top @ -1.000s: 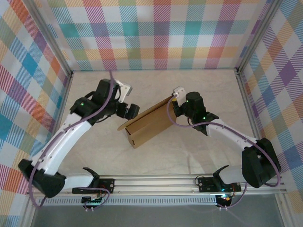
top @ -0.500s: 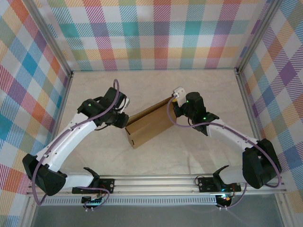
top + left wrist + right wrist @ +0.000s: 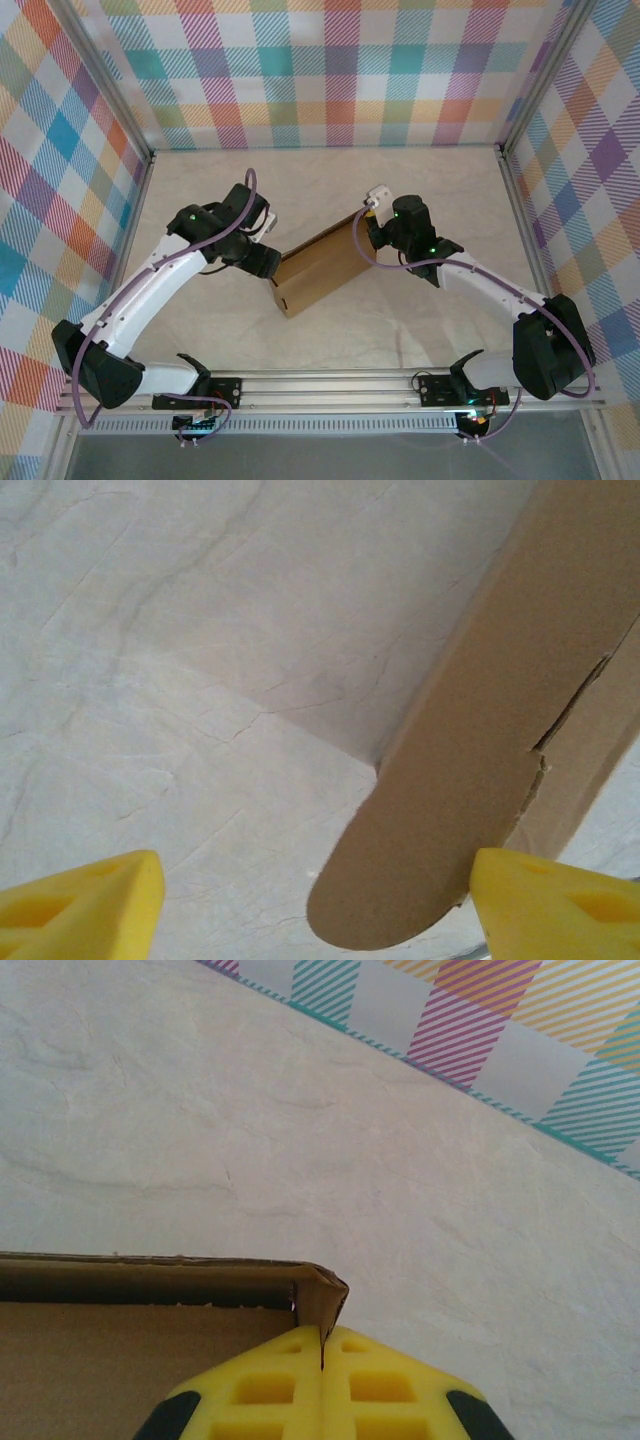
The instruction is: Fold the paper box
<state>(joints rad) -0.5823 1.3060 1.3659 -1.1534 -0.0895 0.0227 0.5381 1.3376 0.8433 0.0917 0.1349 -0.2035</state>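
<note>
The paper box [image 3: 322, 264] is a brown cardboard shell lying slantwise mid-table, part folded, with walls standing. My right gripper [image 3: 371, 229] is shut on the box's far right corner. In the right wrist view its yellow fingers [image 3: 262, 1390] pinch the upright corner wall [image 3: 322, 1305], with the box's inside [image 3: 130, 1360] to the left. My left gripper [image 3: 264, 262] is at the box's left end and stands open. In the left wrist view a rounded flap [image 3: 430, 850] of the box lies between the two fingertips [image 3: 90, 900], close to the right one.
A pale marbled surface [image 3: 420, 320] covers the table. Plaid walls [image 3: 330, 70] close in the back and both sides. The arms' mounting rail [image 3: 330, 385] runs along the near edge.
My left gripper has come down and toward the near rail, to the box's left end, its jaws narrowing and then widening again. The left end flap still sticks out. The right gripper has held still.
</note>
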